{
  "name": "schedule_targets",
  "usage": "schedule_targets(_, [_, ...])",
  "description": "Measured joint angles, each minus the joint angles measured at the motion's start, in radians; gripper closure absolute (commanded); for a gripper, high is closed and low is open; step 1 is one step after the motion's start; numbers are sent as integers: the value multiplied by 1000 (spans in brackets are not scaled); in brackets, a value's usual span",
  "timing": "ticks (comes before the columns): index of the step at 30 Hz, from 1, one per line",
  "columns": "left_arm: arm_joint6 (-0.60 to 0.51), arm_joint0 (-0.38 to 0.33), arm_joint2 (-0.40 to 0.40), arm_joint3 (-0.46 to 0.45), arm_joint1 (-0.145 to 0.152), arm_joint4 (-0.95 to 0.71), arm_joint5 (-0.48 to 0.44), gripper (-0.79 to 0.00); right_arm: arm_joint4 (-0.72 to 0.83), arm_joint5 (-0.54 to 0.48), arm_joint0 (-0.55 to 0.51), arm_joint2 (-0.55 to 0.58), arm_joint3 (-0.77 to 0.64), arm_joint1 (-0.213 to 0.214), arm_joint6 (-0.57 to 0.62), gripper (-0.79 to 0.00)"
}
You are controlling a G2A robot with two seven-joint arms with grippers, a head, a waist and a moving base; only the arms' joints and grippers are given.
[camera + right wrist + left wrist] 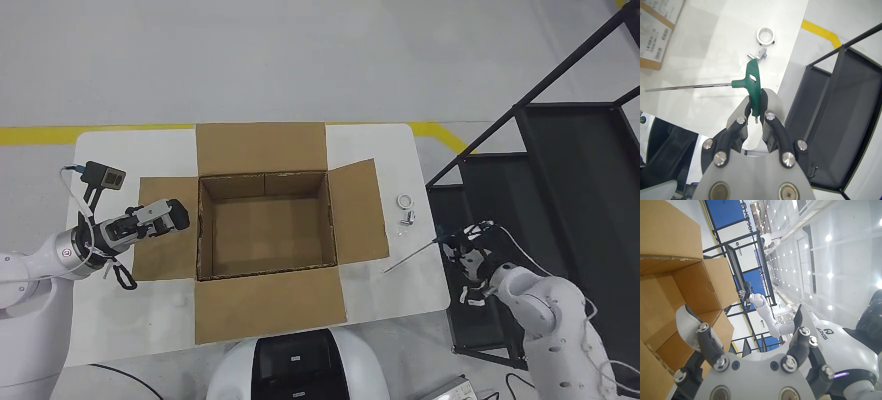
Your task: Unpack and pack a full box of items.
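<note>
Your white worktop (pixel 400 150) carried the open brown cardboard box (pixel 262 148), inside bare. Your left tool (pixel 178 216) hung released by its left flap. Your right tool (pixel 755 98) clenched the green T-handled hex key (pixel 753 79) at the right edge, near a silver ring (pixel 765 37). Unpacking looked finished; repacking would need a carry leftward.

Box (pixel 262 150) matt brown cardboard; hex key (pixel 755 91) green plastic handle, polished metal shaft; ring (pixel 765 36) satin metal.

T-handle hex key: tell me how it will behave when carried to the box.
The T-handle hex key is probably rigid: its thin metal shaft juts straight. Gripped at one handle end by the right end effector, it may pivot. The long shaft could catch the box wall.
</note>
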Motion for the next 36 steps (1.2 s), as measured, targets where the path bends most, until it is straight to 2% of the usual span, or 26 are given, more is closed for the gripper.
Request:
schedule_targets(8, [0,0,0,0,0,0,0,-785,98,-207,-168,121,-194,10,-83,0])
schedule_targets(12, [0,0,0,0,0,0,0,-785,131,-195,-184,116,-260,11,-89,0])
schedule_targets(19, [0,0,0,0,0,0,0,-785,100,-64,-142,1,-396,11,-47,0])
schedule_targets(24, [0,0,0,0,0,0,0,-785,46,17,-61,-124,-459,13,6,0])
schedule_targets(28, [0,0,0,0,0,0,0,-785,-15,124,42,-255,-459,11,73,0])
schedule_targets(36, [0,0,0,0,0,0,0,-785,-172,432,296,-594,-350,-18,201,0])
